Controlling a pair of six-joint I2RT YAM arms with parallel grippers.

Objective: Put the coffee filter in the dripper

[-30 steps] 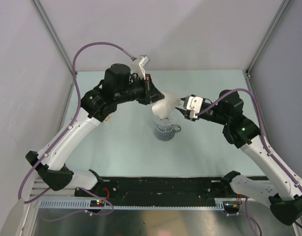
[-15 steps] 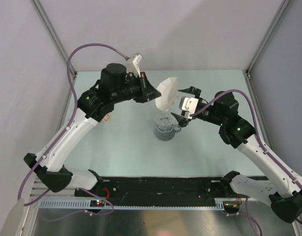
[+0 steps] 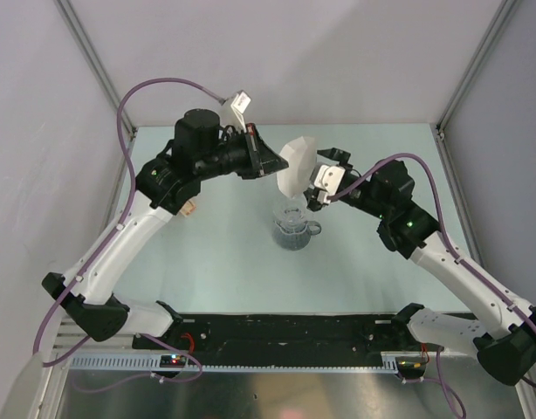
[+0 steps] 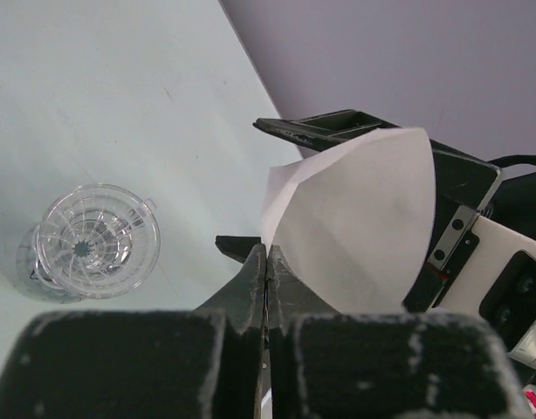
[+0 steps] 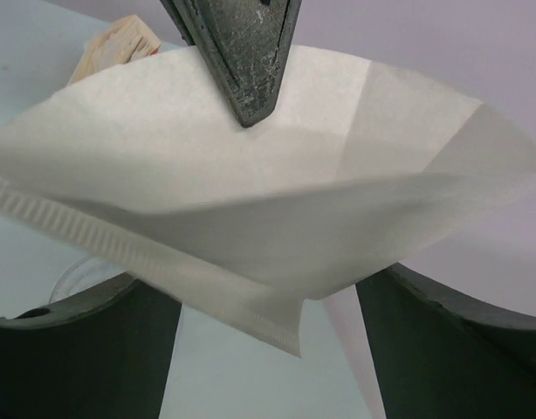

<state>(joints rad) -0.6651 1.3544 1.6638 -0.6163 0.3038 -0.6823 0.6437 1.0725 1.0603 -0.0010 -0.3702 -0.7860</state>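
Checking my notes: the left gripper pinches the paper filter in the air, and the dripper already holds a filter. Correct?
No: the dripper is empty, as the left wrist view shows. The left gripper does pinch the paper filter in the air.

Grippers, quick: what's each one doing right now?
Left gripper: closed, pinching the coffee filter by its edge.
Right gripper: open, jaws either side of the filter, not gripping it.
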